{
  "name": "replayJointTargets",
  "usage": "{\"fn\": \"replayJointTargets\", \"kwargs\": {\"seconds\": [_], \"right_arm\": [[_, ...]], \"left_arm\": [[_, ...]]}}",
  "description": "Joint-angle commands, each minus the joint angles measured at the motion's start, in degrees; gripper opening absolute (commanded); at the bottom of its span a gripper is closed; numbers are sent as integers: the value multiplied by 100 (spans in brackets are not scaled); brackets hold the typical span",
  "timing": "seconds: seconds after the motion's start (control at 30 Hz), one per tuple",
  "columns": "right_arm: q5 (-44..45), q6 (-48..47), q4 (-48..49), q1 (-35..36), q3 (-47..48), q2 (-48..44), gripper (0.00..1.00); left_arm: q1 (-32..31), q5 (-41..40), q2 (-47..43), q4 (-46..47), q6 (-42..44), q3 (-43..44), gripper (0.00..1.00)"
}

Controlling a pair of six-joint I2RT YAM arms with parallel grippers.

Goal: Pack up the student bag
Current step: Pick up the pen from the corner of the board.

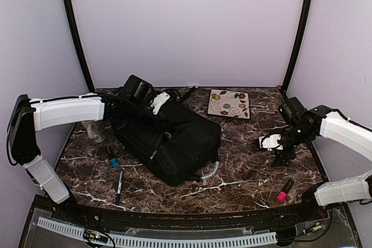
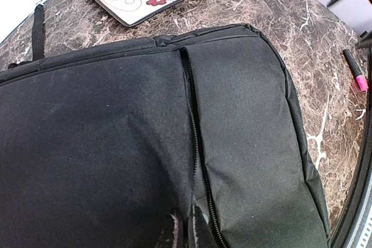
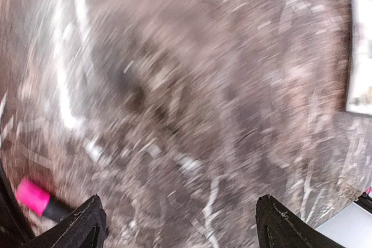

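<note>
The student bag is a large black fabric bag lying flat at the table's left centre. In the left wrist view it fills the frame, with a zipper running down it. My left gripper is at the bag's middle. Its fingertips are close together and pinch a fold of the bag's fabric beside the zipper. My right gripper is open and empty above bare table right of the bag. Its view is blurred, with the fingertips wide apart.
A flower-patterned square pad lies at the back right. A pink marker lies near the front right edge and shows in the right wrist view. A pen and a blue-capped item lie front left.
</note>
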Motion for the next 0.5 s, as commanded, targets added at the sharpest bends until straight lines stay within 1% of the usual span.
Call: {"fn": "replayJointTargets", "kwargs": {"seconds": [0.0,0.13,0.27,0.4,0.47], "right_arm": [[942,-1451,-740,68,-755,-412,89],[1554,-1673,-656,553,-1589,-1109,92],[1831,-2013,-687,874,-2076,-1849,92],[2021,-2126,-733,988,-2413,-2059,88],[2012,-2076,-683,994,-2478,-2020,85]], "left_arm": [[-85,371,-74,53,12,203,0],[-84,349,-74,62,12,186,0],[-84,353,-56,63,12,200,0],[-90,359,-36,63,13,203,0],[-89,354,-26,63,11,205,0]]}}
